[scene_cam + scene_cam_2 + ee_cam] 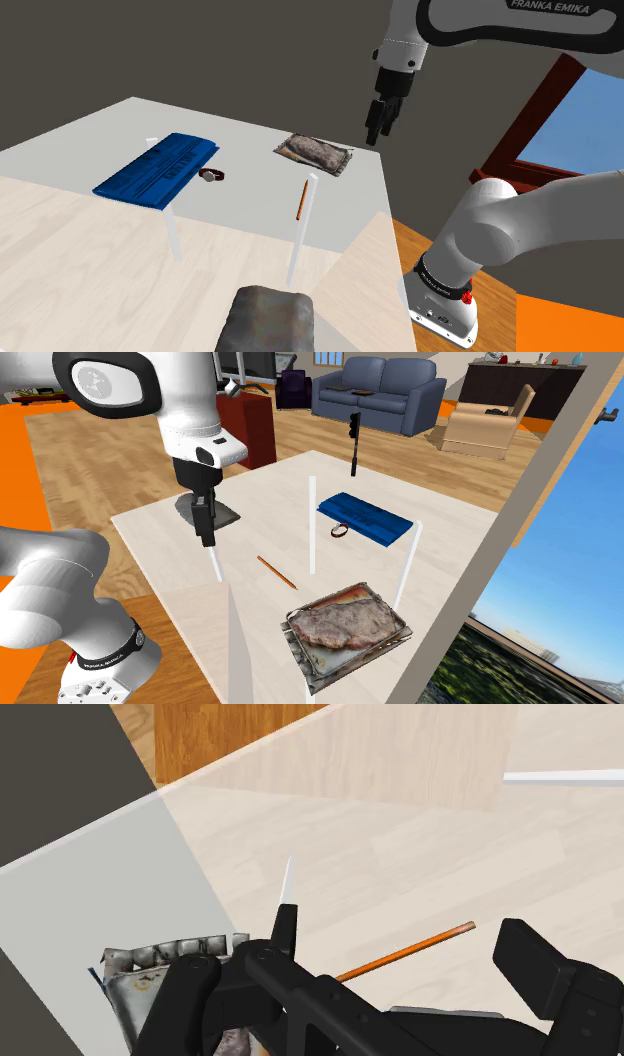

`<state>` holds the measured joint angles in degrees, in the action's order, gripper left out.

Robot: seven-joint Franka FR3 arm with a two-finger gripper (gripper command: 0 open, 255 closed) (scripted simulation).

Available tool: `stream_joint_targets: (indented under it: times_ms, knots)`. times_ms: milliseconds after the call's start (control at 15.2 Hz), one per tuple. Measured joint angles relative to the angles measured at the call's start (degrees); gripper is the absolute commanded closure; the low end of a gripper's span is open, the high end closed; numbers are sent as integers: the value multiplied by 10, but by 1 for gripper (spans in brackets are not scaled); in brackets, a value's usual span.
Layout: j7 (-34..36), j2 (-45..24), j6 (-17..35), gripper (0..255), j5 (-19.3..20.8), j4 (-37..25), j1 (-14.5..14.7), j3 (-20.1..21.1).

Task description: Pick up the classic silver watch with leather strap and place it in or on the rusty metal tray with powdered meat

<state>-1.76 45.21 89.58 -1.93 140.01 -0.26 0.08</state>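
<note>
Well past your gripper (376, 135), fingers spread and empty, lies the watch (210, 175), beyond the pencil (301, 200); the tray (315, 153) sits nearer. You'd reach out first.

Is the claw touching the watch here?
Apart. The shoulder view shows the claw hanging in the air, a clear gap from the watch lying on the table beside the flat blue object.

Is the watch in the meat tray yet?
Out. The watch lies on the table beside a blue flat object, apart from the tray. The open gripper holds nothing.
</note>
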Motion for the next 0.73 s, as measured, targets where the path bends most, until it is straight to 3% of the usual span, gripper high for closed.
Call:
stream_joint_targets:
  times_ms: [132,726]
  knots:
    - [1,-9,8,0,-1,-2,1,2]
    - [22,-162,146,0,-10,-41,23,49]
